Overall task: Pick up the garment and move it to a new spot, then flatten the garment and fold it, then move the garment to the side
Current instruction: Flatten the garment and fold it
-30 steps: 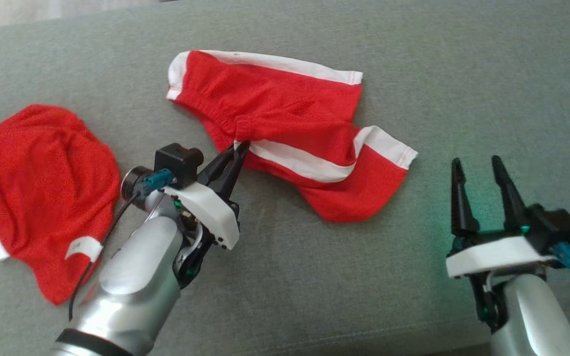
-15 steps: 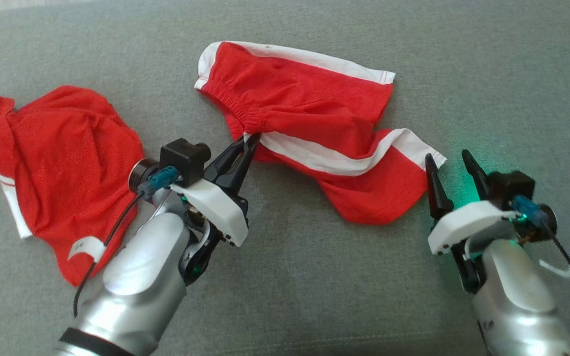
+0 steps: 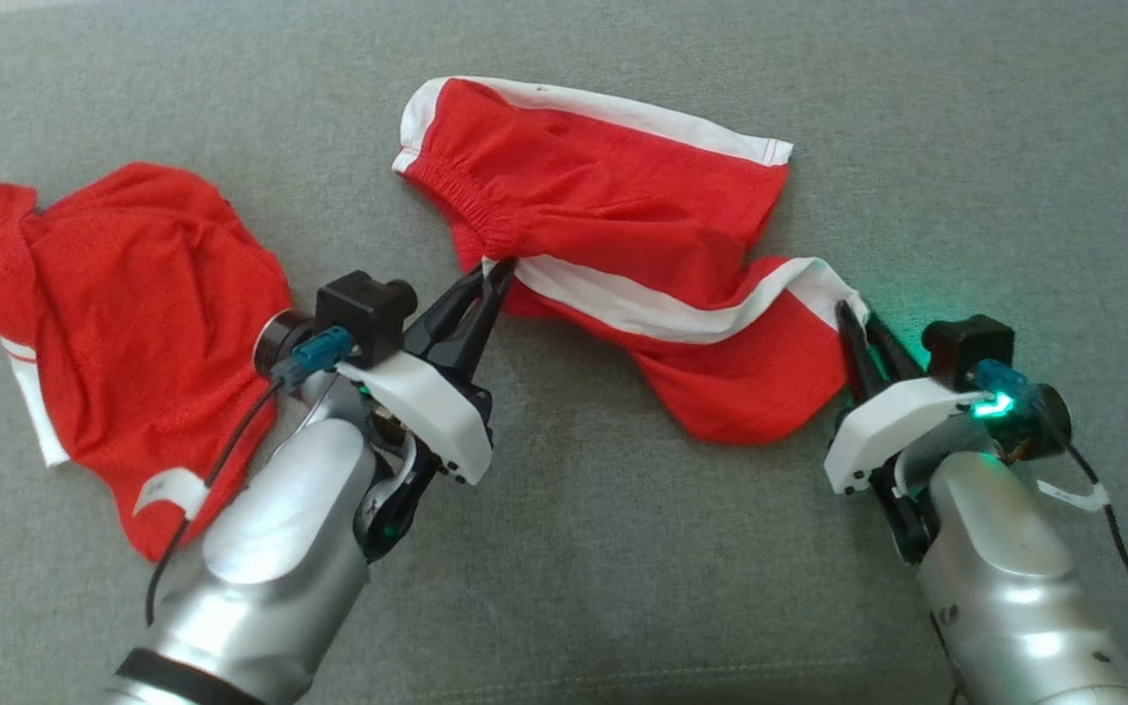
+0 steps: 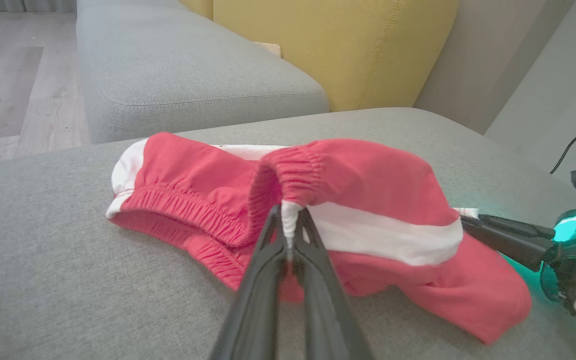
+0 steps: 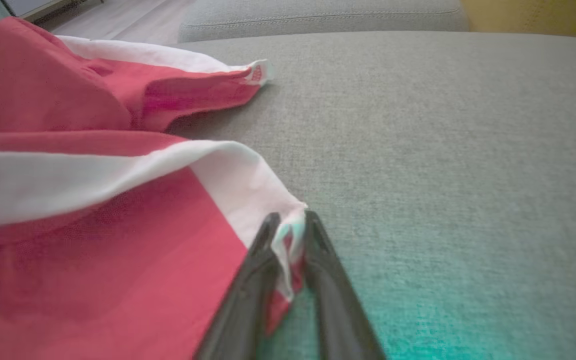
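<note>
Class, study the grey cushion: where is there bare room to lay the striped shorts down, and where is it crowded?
Bare: the wide stretch of cushion right of the shorts, and the near strip in front of them. Crowded: the left, where a second red garment lies close to the left gripper.

Grey fabric sofa seat [image 3: 623,587] spreads all round; mustard-yellow back cushion [image 4: 348,50] at one o'clock, pale wood-plank floor [image 4: 13,85] at ten.
</note>
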Available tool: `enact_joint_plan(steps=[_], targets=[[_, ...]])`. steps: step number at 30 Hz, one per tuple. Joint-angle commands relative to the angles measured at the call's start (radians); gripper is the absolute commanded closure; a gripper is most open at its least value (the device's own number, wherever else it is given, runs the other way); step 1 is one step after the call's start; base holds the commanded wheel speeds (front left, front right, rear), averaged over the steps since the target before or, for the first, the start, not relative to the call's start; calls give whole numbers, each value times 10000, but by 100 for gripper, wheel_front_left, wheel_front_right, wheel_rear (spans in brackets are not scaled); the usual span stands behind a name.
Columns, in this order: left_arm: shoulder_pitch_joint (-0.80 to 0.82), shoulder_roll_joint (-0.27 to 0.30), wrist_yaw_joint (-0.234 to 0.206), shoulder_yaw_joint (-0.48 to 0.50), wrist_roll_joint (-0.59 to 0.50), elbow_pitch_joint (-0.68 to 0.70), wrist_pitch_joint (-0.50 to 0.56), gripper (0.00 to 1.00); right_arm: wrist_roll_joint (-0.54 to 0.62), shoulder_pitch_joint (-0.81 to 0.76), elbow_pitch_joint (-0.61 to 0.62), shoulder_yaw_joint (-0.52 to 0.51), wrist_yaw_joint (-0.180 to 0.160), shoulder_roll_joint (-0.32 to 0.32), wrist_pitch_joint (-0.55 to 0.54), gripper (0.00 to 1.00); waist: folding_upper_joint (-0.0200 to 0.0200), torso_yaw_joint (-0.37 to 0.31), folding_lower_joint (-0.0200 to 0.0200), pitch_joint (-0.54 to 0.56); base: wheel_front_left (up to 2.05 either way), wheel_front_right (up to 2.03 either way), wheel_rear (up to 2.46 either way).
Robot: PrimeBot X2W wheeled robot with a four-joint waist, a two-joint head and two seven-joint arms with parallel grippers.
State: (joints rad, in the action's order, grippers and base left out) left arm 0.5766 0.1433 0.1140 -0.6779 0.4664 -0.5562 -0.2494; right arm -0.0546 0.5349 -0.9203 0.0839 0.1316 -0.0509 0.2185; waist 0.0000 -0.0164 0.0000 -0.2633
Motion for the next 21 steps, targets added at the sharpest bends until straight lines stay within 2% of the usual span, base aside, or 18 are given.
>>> enact_joint_plan(steps=[1,5,8,12,15,21], targets=[[258,220,-72,369,-17,269,-122,100,-44,76,-14,284,-9,7,-10,100,0,-40,0,43,0,0,0],[265,318,-156,530,25,343,-122,100,188,235,186,154,-9,7,261,100,0,-147,0,224,0,0,0],[282,445,-164,648,55,467,-123,100,658,323,808,-172,-9,6,389,100,0,-257,0,417,0,0,0],[509,688,-144,774,90,690,-97,100,1147,424,2469,-526,-9,-75,426,100,0,-388,0,735,0,0,0],[970,949,-83,887,198,1036,138,100,1372,538,4256,-376,-9,-436,429,100,0,-496,0,1111,0,0,0],[1887,1348,-8,1138,448,1599,684,100,1457,858,5977,146,-9,-1101,431,100,0,-616,0,1816,0,0,0]])
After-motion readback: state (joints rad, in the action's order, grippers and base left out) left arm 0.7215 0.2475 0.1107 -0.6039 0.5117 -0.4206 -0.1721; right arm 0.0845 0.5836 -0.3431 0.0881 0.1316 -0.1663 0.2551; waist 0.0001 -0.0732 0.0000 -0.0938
